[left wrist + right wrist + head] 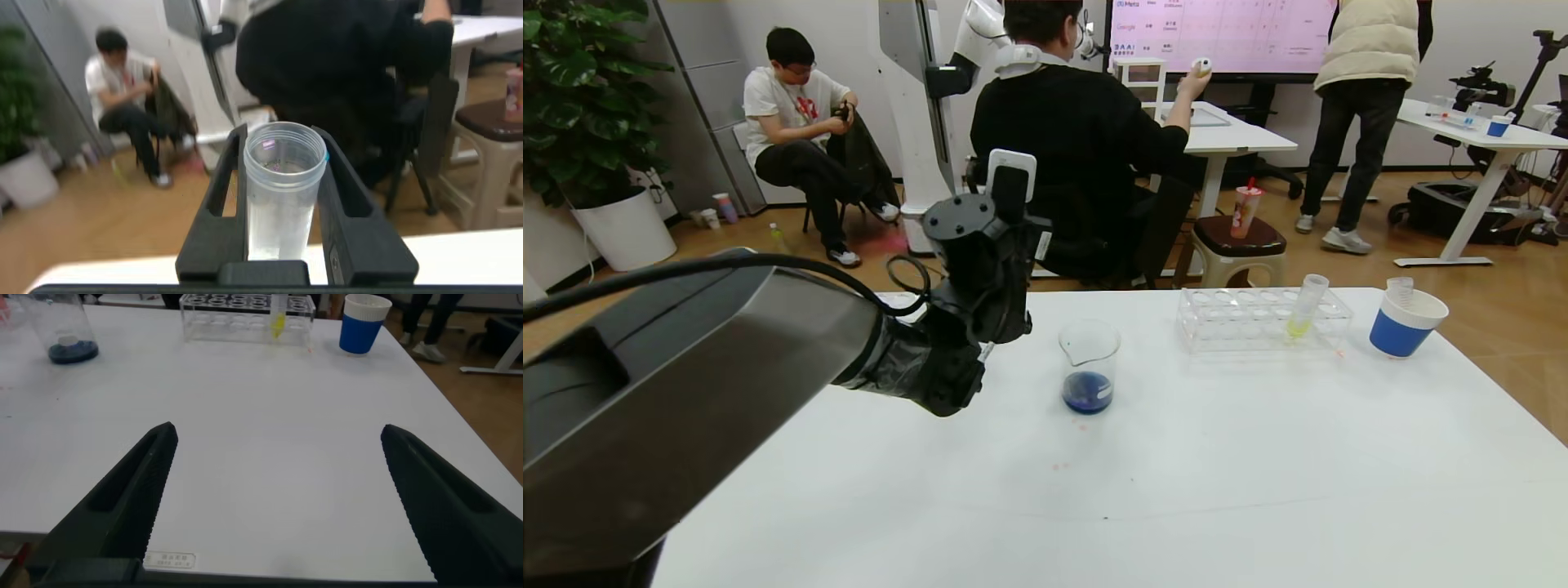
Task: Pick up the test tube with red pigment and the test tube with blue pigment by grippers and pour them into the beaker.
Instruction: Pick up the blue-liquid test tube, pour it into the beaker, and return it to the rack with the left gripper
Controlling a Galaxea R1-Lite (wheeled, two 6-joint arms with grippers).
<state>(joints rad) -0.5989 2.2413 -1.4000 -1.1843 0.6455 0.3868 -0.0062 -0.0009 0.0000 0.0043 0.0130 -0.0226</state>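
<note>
Meanwhile, the left gripper [282, 237] clenches an emptied-looking test tube [282, 192] upright just left of the beaker [1089, 365], which holds dark blue liquid on the desk [1176, 474]; the right gripper [278, 506] hovers spread wide and empty, well right of the beaker.

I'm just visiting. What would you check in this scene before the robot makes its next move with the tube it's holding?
1. Grip on tube: left gripper has its jaws shut on an empty-looking clear tube. Ok.
2. Tube emptied: no liquid visible inside. Ok.
3. Beaker upright on the table, holding dark blue liquid. Ok.
4. Spills: small reddish spots on the table near the beaker. Not ok.
5. Rack has free slots; one yellow-green tube stands in it. Ok.
6. Right gripper low over bare table, jaws open. Ok.
</note>
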